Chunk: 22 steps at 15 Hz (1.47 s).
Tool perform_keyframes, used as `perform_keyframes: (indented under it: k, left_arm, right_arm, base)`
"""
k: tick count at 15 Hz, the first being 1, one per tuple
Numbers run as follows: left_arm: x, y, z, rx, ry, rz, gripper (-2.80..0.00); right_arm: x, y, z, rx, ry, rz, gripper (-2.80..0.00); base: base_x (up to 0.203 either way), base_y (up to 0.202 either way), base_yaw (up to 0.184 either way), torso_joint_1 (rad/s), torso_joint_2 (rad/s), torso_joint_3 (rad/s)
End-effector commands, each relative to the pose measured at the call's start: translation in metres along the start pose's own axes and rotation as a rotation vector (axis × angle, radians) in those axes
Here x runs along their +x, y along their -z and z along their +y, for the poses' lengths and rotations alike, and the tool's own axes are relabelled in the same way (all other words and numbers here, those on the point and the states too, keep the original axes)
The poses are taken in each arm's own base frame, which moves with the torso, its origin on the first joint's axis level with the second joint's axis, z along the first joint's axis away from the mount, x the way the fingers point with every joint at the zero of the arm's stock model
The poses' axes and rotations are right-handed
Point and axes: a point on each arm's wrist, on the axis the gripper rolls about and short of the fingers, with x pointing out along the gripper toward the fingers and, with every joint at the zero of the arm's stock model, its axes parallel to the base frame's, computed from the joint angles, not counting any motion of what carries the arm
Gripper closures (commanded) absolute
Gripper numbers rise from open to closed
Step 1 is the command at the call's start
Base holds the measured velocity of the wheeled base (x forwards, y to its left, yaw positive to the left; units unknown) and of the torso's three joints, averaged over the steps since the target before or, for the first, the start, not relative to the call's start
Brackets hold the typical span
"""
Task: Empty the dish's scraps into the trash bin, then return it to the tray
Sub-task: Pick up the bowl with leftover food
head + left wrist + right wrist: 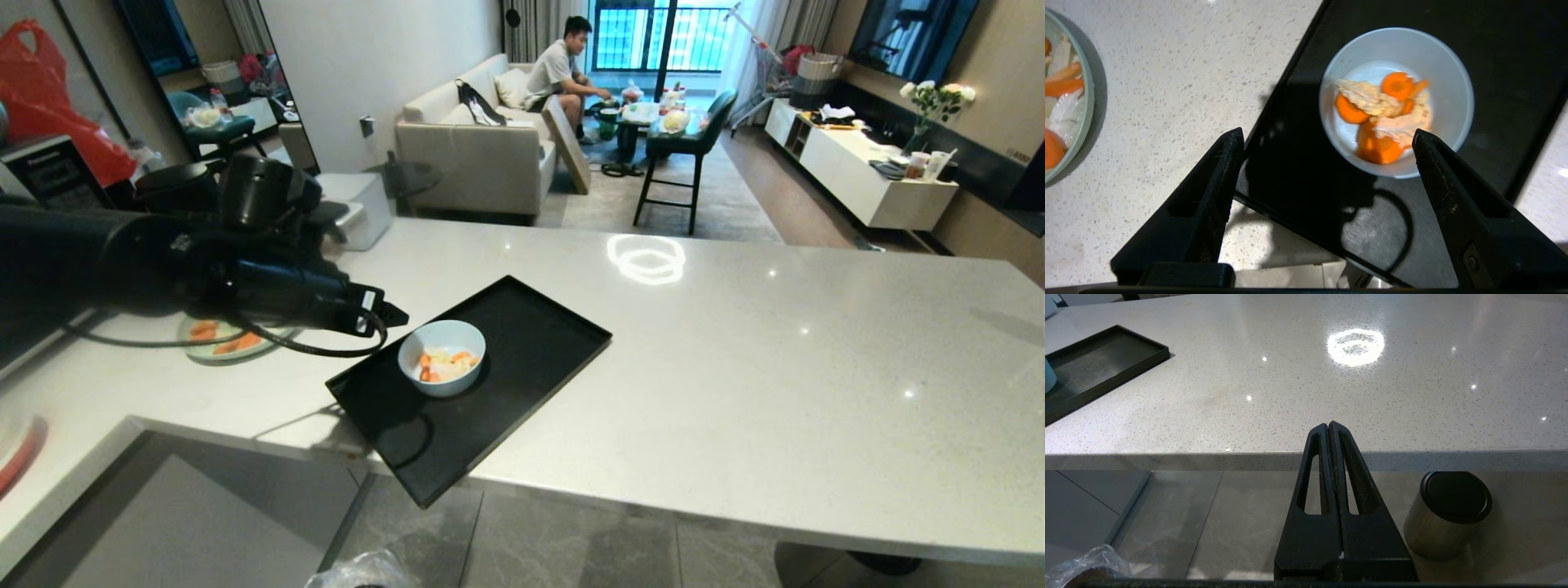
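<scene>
On the speckled pale stone counter (735,343) lies the tray (522,327), flat matte black with a low raised rim, set at an angle so one corner juts out past the counter's near edge. And there's the dish (442,357), a small round pale blue bowl with a smooth whitish inside, sitting on the tray's near-left part, upright and touching nothing but the tray. Inside it, the scraps (442,365): round orange carrot slices heaped with pale yellowish bits, seen clearly in the left wrist view. The left arm reaches in from the left, long and black, with a cable looping beneath it, and the left gripper (1327,143) hangs above the tray's edge with its two wedge-shaped black fingers (1220,171) spread wide, holding nothing; the dish lies ahead of them, nearer one finger, with no contact to be seen. Beyond the tray's left edge, a wide pale green plate (220,340) with larger orange slices rests on the counter, partly hidden under the arm. The right gripper (1329,426) sits low before the counter's edge, fingers pressed flat together, empty. Near it on the grey tiled floor stands a steel cylinder (1447,514) with a black lid. Down at the frame's lower edge, crinkly clear plastic marks the trash bin (359,572), barely in view. A person (563,73) sits on a sofa (473,147) far behind.
</scene>
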Motion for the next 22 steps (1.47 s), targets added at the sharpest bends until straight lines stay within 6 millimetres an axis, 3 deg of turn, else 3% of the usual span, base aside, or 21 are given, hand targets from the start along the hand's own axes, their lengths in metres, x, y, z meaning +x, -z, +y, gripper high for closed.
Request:
perform_keyframes:
  k: [1,4,7,15,22]
  left_arm:
    - [0.033,0.007,0.010,-0.018,-0.059,0.072,-2.80]
    - [0.041,0.011,0.026,-0.047,-0.098,0.093,-2.80]
    - [0.041,0.013,0.029,-0.052,-0.100,0.146,-2.80]
    - [0.039,0.010,0.000,0.006,-0.074,0.165,-2.80]
    - [0.061,0.019,-0.005,0.029,-0.106,0.215,-2.80]
  right_arm:
    - [0.000,0.000,0.000,0.001,0.001,0.000,0.00]
    - [0.000,0.000,0.000,0.001,0.001,-0.001,0.00]
    - [0.000,0.000,0.000,0.001,0.001,0.000,0.00]
    - [0.000,0.000,0.000,0.001,0.000,-0.001,0.00]
    - [0.000,0.000,0.000,0.001,0.000,-0.001,0.00]
  base:
    - [0.000,0.000,0.000,0.000,0.00,0.000]
    - [0.000,0.000,0.000,0.000,0.00,0.000]
    - [0.000,0.000,0.000,0.000,0.00,0.000]
    - [0.000,0.000,0.000,0.000,0.00,0.000]
    - [0.000,0.000,0.000,0.000,0.00,0.000]
